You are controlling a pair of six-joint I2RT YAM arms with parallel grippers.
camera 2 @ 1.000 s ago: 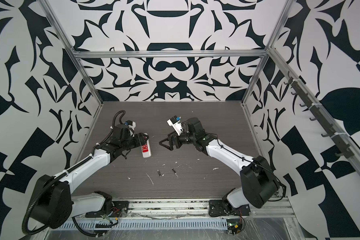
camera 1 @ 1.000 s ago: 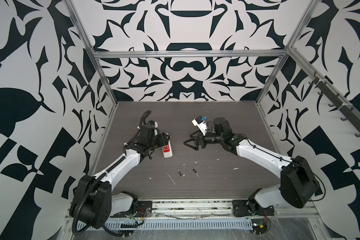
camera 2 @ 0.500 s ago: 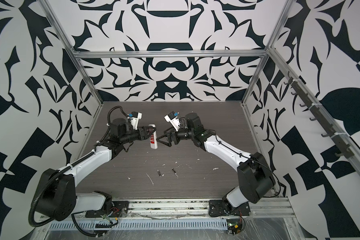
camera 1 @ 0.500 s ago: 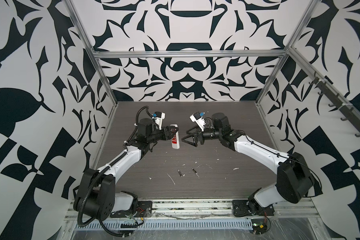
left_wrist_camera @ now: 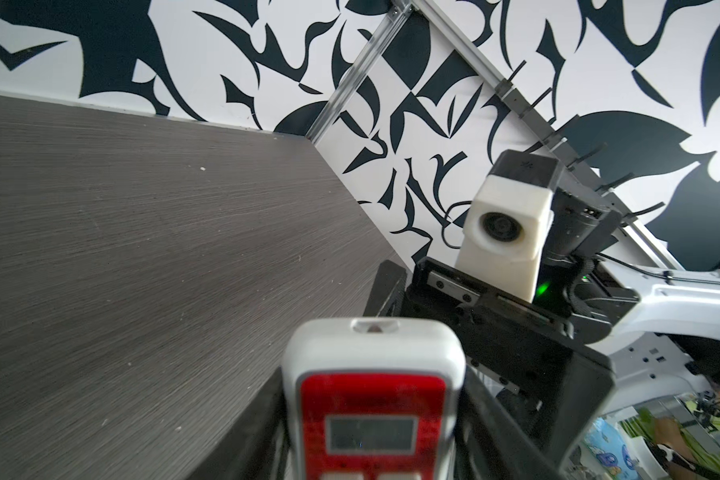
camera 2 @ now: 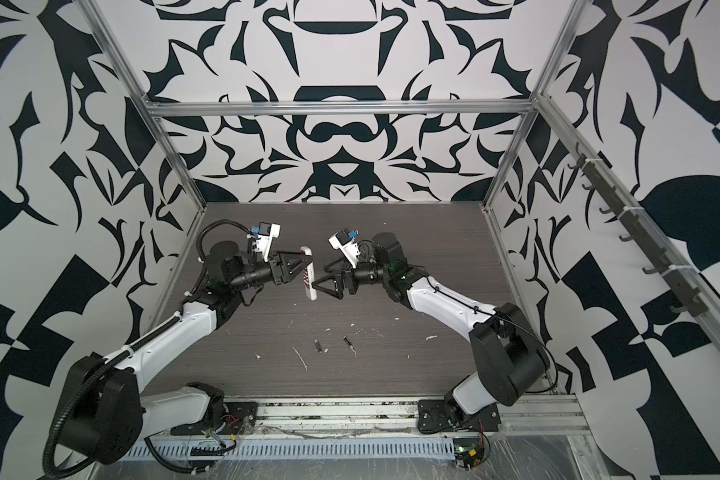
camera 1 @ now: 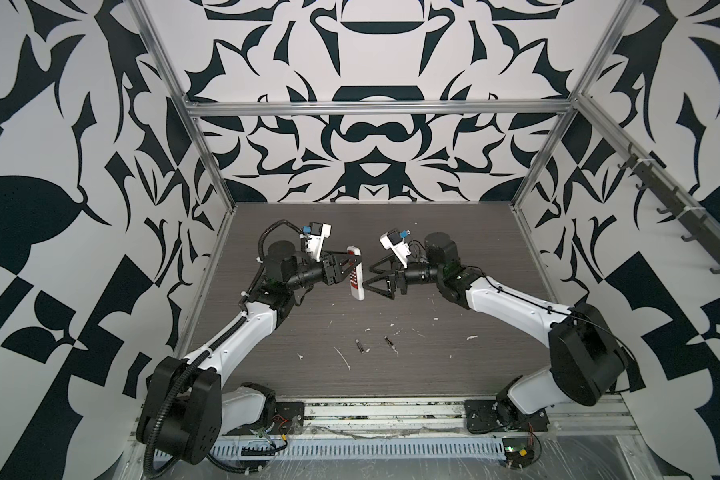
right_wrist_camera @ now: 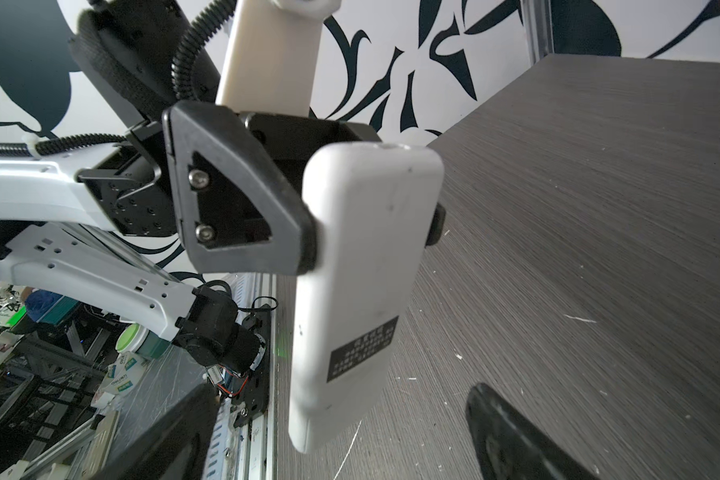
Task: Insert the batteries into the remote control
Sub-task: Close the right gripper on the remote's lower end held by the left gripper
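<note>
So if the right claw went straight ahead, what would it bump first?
Probably the plain white back of the slim red-faced remote control that the left gripper holds; exact depth is unclear.

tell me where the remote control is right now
In both top views the remote control is just left of centre, held above the table in the left gripper, with the open right gripper facing its white back close by.

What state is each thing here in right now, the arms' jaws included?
remote control: held off the table, roughly upright.
batteries: both lying loose on the table.
left gripper: jaws shut on the remote control.
right gripper: jaws open, empty, beside the remote control.
</note>
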